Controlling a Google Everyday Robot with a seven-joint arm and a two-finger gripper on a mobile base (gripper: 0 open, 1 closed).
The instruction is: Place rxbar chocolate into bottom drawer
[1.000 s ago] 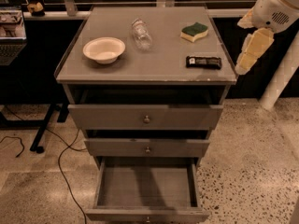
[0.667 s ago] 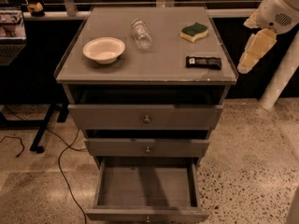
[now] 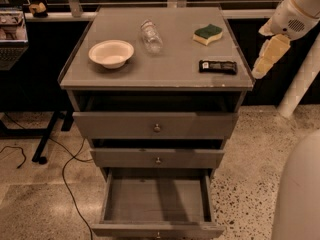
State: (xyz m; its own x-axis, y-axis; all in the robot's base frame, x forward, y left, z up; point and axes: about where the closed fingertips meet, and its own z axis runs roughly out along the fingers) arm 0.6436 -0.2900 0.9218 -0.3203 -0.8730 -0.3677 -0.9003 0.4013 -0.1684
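The rxbar chocolate [image 3: 217, 66] is a flat black bar with a small white patch at its left end. It lies near the front right corner of the cabinet top [image 3: 170, 59]. The bottom drawer [image 3: 157, 200] is pulled out and open, its grey floor bare. My gripper [image 3: 266, 58] hangs from the white arm at the upper right, just beyond the cabinet's right edge, to the right of the bar and apart from it. It holds nothing that I can see.
On the cabinet top stand a white bowl [image 3: 111, 53], a clear bottle lying on its side [image 3: 150, 36] and a green-and-yellow sponge [image 3: 208, 34]. The two upper drawers [image 3: 156, 125] stand slightly out. Cables [image 3: 65, 169] run on the floor at the left.
My gripper and arm have shifted slightly. The bar and other things have not moved.
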